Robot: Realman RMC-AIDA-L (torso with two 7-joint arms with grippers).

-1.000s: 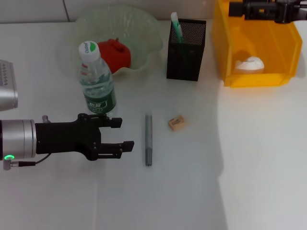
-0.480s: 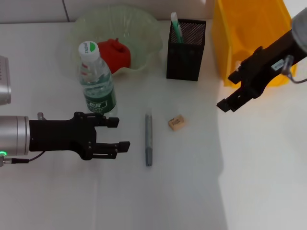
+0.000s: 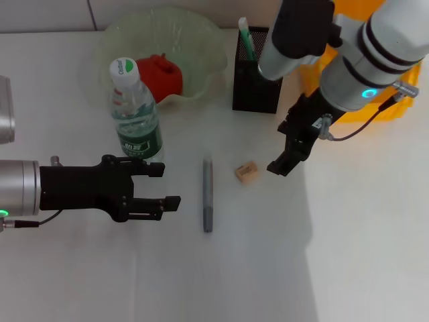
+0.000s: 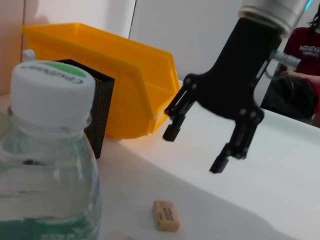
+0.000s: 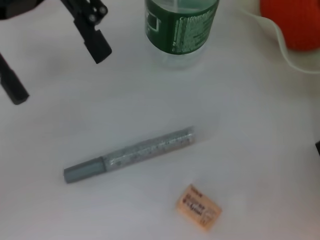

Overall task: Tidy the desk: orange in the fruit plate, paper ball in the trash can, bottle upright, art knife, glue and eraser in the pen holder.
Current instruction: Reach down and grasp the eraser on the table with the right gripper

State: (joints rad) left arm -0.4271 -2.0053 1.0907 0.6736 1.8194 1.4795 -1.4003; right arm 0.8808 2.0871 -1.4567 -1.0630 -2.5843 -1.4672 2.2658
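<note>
White desk surface (image 3: 255,268) fills the scene. From the left, the left gripper (image 3: 171,186) hovers with jaws spread and empty, just beside the upright bottle (image 3: 135,114). Behind it, the orange (image 3: 161,74) sits in the fruit plate (image 3: 201,40). The grey art knife (image 3: 208,194) and tan eraser (image 3: 246,172) lie apart on the desk; the eraser's print is too small to read. The pen holder (image 3: 258,84) stands behind. The right gripper (image 3: 287,151), jaws open in the left wrist view, hangs just beside the eraser. The trash can (image 4: 125,90) is yellow.
</note>
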